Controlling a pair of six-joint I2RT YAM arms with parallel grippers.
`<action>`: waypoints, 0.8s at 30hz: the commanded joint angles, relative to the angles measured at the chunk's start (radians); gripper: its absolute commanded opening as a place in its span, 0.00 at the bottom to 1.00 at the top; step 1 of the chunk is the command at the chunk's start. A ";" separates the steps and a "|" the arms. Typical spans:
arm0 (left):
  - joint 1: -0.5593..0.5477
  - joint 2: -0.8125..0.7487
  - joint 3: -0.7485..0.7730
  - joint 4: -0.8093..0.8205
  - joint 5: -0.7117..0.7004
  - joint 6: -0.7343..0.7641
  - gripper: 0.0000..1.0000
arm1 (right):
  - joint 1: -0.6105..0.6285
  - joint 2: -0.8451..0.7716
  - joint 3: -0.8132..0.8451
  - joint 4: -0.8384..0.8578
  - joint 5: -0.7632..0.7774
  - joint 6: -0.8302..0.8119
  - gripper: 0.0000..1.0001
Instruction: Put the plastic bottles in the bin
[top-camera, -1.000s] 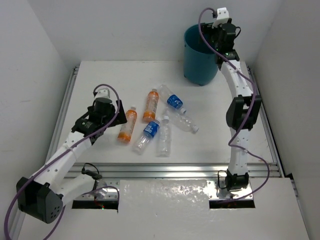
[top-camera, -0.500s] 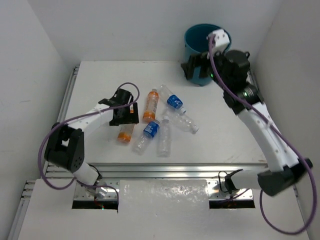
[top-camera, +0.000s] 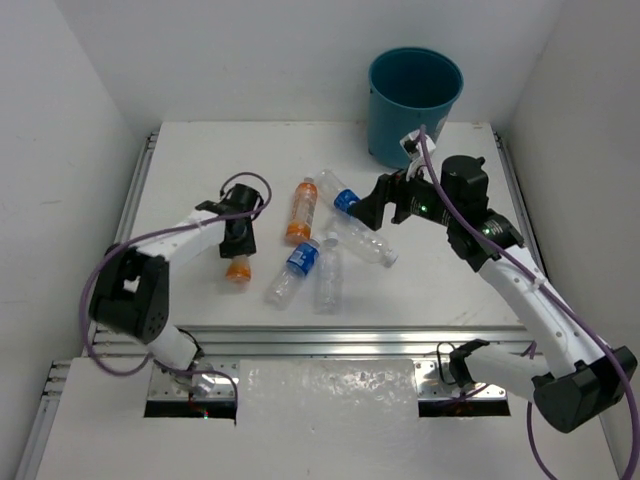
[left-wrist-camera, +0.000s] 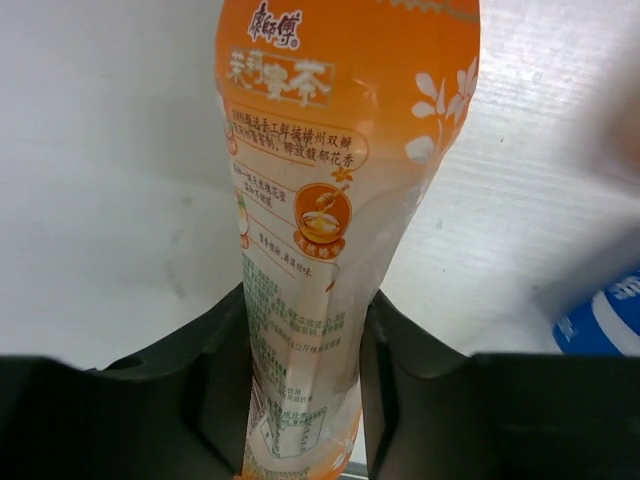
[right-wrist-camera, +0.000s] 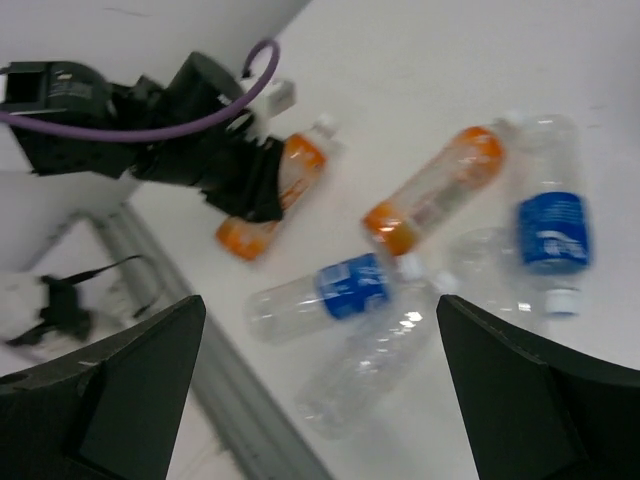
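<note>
L gripper (top-camera: 238, 240) clenched on 1 orange bottle (left-wrist-camera: 335, 150), well left of bin (top-camera: 400, 135), ready to lift. R gripper (top-camera: 370, 207) spread wide over clear bottles (top-camera: 365, 243) nearer bin, prob. choosing next.

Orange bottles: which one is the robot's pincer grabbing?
The leftmost orange plastic bottle, clamped in the left pincer. The other orange plastic bottle lies untouched farther right.

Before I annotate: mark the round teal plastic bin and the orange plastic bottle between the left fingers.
Round teal plastic bin (top-camera: 385, 125), top view, outer wall.
Orange plastic bottle (left-wrist-camera: 300, 230), left wrist view, label.
</note>
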 joint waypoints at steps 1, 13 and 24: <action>-0.006 -0.235 0.013 0.010 -0.117 -0.038 0.00 | 0.004 0.007 -0.008 0.158 -0.266 0.163 0.99; -0.023 -0.651 -0.007 0.370 0.826 -0.019 0.00 | 0.087 0.302 0.118 0.661 -0.537 0.518 0.99; -0.024 -0.645 -0.069 0.518 1.051 -0.108 0.00 | 0.213 0.471 0.329 0.542 -0.461 0.417 0.87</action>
